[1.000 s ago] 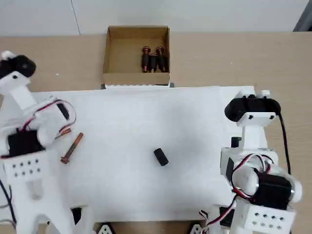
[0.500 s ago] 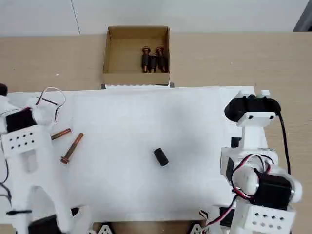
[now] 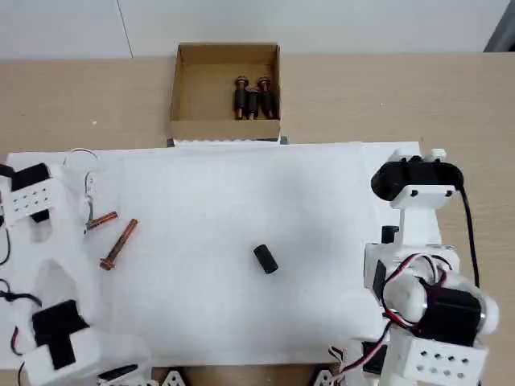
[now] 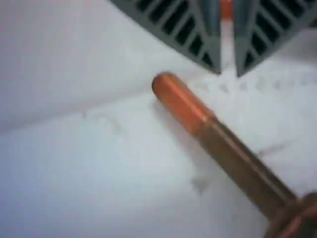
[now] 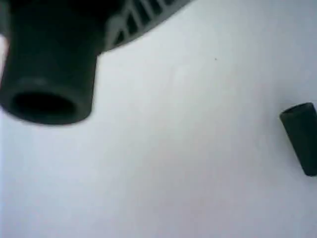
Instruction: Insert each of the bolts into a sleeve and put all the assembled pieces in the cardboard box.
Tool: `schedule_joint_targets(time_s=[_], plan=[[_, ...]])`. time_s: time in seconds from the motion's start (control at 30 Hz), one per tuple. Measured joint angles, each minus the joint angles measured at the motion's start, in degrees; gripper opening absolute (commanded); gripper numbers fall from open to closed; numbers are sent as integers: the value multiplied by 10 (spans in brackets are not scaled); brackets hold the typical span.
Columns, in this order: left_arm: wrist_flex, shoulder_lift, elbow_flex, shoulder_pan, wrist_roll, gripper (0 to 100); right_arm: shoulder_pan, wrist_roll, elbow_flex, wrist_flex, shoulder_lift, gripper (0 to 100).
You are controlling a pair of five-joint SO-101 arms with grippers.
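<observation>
Two copper bolts lie at the left of the white sheet. The longer-showing bolt (image 3: 119, 243) lies free, also seen close up as the bolt (image 4: 218, 144). The other bolt (image 3: 103, 219) has its left end hidden at my left arm (image 3: 28, 199). My left gripper (image 4: 225, 59) has its jaws nearly together, with nothing held between them. My right gripper (image 5: 54, 29) is shut on a black sleeve (image 5: 49, 74), its open end facing out. A second black sleeve (image 3: 265, 259) lies mid-sheet, seen again as the sleeve (image 5: 301, 136).
The cardboard box (image 3: 193, 88) stands at the back on the wooden table and holds three assembled pieces (image 3: 253, 96). The white sheet (image 3: 241, 193) covers the work area. My right arm (image 3: 418, 241) stands at the right edge.
My left arm has folded down and stretched along the sheet's left edge. Both bolts, the loose sleeve and the right arm have stayed where they were.
</observation>
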Motion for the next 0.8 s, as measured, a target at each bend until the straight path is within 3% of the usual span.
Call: schedule_joint_targets(time_s=[0.17,0.8], plan=[[0,17,-25,-4,0,133,0,0,0,0,0,3],[0,70,-26,-8,3,134,0,-2,0,0,0,3]])
